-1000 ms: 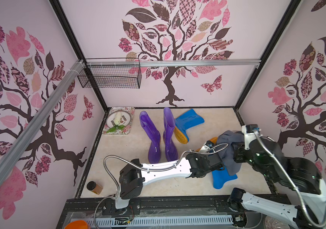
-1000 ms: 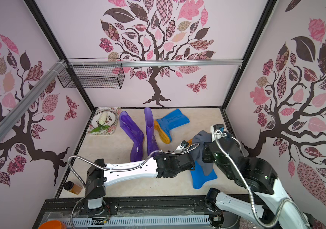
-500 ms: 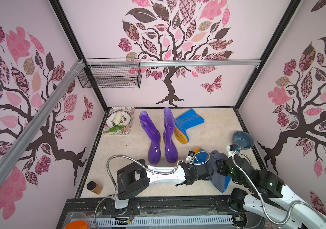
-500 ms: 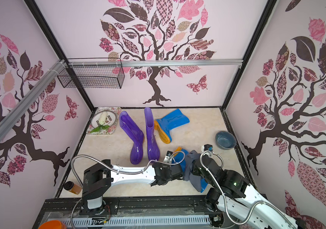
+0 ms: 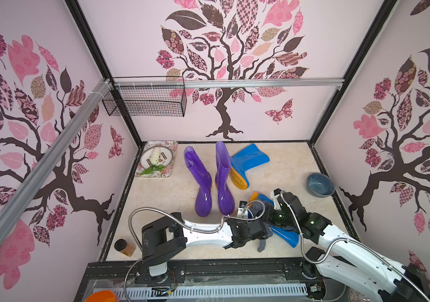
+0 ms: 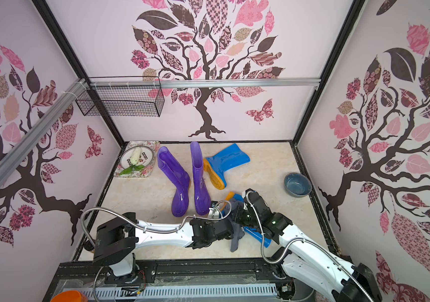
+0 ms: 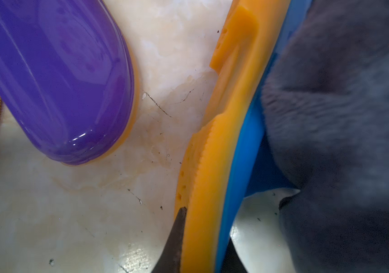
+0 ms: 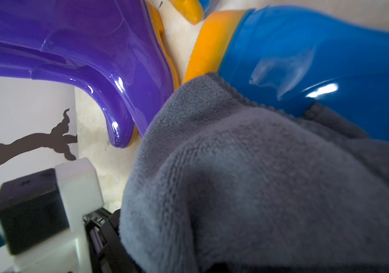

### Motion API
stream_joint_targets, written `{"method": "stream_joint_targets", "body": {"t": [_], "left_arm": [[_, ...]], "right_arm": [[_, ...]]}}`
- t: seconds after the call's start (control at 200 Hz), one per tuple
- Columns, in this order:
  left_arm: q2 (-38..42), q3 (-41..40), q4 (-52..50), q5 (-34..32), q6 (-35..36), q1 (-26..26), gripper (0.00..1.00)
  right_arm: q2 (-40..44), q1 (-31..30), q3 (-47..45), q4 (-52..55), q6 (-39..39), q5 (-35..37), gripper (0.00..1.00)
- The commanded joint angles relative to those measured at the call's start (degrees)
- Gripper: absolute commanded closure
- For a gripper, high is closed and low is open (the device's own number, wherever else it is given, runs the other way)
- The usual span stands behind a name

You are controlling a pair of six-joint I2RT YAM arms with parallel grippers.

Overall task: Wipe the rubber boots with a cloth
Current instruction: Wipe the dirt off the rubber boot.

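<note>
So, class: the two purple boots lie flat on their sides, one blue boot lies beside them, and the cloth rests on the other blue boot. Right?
No: the purple boots stand upright on their soles, as both top views show. The rest holds: one blue boot lies beside them, and the cloth rests on the other blue boot.

Purple boots (image 5: 203, 183): upright, side by side, middle of the bench (image 5: 167, 209).
Far blue boot (image 5: 249, 158): on its side just behind them, orange sole toward the purple pair.
Near blue boot (image 5: 285, 236): lying front right, only partly in sight.
Cloth (image 5: 262, 245): grey, against that boot, one end trailing on the bench.
Bowl (image 5: 320, 184): right edge, well apart.
Tray (image 5: 168, 146): back left corner.
</note>
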State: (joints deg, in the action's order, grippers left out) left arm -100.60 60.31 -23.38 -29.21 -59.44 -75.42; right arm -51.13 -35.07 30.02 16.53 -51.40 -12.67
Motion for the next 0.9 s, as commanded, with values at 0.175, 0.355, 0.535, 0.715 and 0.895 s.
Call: {"method": "stream_joint_targets", "body": {"t": [0.175, 0.355, 0.535, 0.715, 0.895], "left_arm": [[3.4, -4.9, 3.8, 6.3, -2.9, -2.8, 1.00], [5.6, -6.3, 5.1, 7.3, -1.5, -2.8, 1.00], [6.0, -6.5, 7.6, 11.0, -0.4, -2.3, 1.00], [7.1, -8.4, 11.2, 14.7, -2.0, -0.8, 1.00], [8.0, -8.7, 12.8, 17.1, -3.1, -0.7, 1.00]], "right_arm": [[-14.7, 21.6, 5.8, -4.0, 14.4, -16.0, 1.00], [-5.3, 14.0, 0.1, -2.1, 12.4, -14.5, 1.00], [8.5, 4.8, -11.7, -1.5, 2.5, -11.0, 1.00], [14.3, -2.6, -16.6, -1.0, -0.6, -7.0, 1.00], [11.0, -1.4, -10.3, 3.2, 6.4, 3.8, 1.00]]}}
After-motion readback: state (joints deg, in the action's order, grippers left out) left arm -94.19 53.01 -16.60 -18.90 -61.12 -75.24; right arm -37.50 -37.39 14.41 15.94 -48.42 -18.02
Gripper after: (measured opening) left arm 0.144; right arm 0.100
